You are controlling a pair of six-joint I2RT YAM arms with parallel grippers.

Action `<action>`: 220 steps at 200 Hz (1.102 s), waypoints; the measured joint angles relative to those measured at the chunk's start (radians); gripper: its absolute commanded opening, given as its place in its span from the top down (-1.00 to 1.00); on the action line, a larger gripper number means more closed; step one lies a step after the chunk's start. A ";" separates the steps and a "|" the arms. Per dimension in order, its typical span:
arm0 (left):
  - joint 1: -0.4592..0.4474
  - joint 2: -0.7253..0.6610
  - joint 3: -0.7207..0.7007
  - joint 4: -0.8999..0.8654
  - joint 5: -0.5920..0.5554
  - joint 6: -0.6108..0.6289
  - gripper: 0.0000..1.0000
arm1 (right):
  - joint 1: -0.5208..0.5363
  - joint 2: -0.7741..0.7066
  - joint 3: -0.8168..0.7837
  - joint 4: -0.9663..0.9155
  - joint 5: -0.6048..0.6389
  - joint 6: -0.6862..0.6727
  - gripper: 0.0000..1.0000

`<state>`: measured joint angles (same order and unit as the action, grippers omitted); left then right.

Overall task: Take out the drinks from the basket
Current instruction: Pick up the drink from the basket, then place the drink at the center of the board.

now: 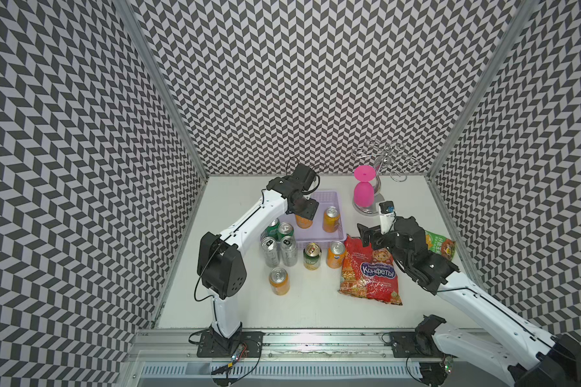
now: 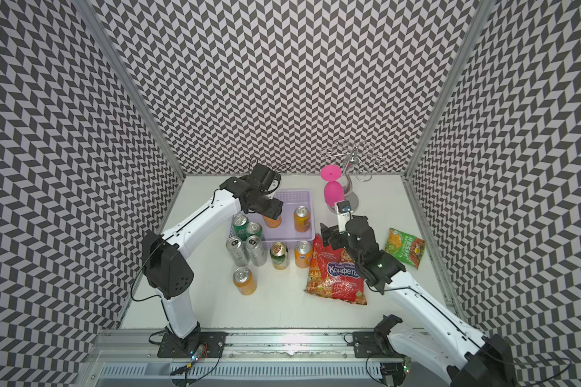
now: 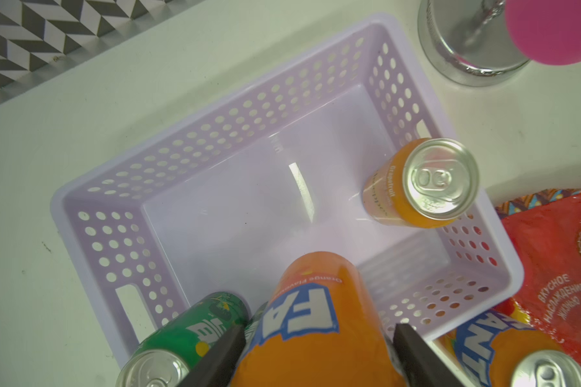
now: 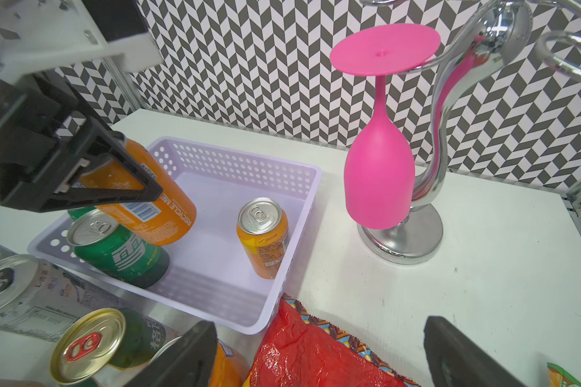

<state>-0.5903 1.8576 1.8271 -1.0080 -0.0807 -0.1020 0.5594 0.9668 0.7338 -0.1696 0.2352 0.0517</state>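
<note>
Tabletop (image 1: 299, 301) — orange can (image 4: 141, 201) clamped in left end effector (image 3: 319, 331).

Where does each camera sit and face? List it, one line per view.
Both top views: high in front, facing down at the table; left arm and right arm show.
Left wrist: over the basket, facing down along the gripped Fanta can; left gripper shows.
Right wrist: low beside the basket, facing the pink glass; open right gripper shows.
Shared: both wrist views show the upright orange can.
</note>
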 measured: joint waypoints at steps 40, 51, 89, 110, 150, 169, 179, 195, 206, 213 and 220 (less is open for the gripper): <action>-0.055 -0.035 0.053 -0.056 -0.031 -0.004 -0.24 | 0.000 0.000 0.000 0.000 0.000 0.000 -0.99; -0.069 -0.048 0.058 -0.067 -0.037 -0.005 -0.25 | 0.000 0.000 0.000 0.000 0.000 0.000 -0.99; -0.110 -0.099 0.058 -0.105 -0.048 -0.022 -0.24 | 0.000 0.000 0.000 0.000 0.000 0.000 -0.99; -0.127 -0.140 0.057 -0.123 -0.051 -0.031 -0.24 | 0.000 0.000 0.000 0.000 0.000 0.000 -0.99; -0.153 -0.232 0.027 -0.137 -0.056 -0.053 -0.25 | 0.000 0.000 0.000 0.000 0.001 0.000 -0.99; -0.168 -0.276 -0.010 -0.141 -0.055 -0.069 -0.25 | 0.000 0.000 0.000 0.000 0.001 0.000 -0.99; -0.178 -0.297 -0.032 -0.143 -0.053 -0.077 -0.24 | 0.000 0.000 0.000 0.000 0.001 0.000 -0.99; -0.195 -0.331 -0.072 -0.150 -0.042 -0.094 -0.24 | 0.000 0.000 0.000 0.000 0.002 0.000 -0.99; -0.208 -0.356 -0.099 -0.154 -0.034 -0.107 -0.24 | 0.000 0.000 0.000 0.000 0.002 0.000 -0.99; -0.216 -0.370 -0.114 -0.158 -0.027 -0.115 -0.23 | 0.000 0.000 0.000 0.000 0.002 0.000 -0.99; -0.224 -0.383 -0.127 -0.161 -0.023 -0.124 -0.23 | 0.000 0.000 0.000 0.000 0.002 0.000 -0.99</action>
<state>-0.8139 1.4746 1.7004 -1.1690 -0.1032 -0.2260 0.5594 0.9668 0.7338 -0.1696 0.2375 0.0517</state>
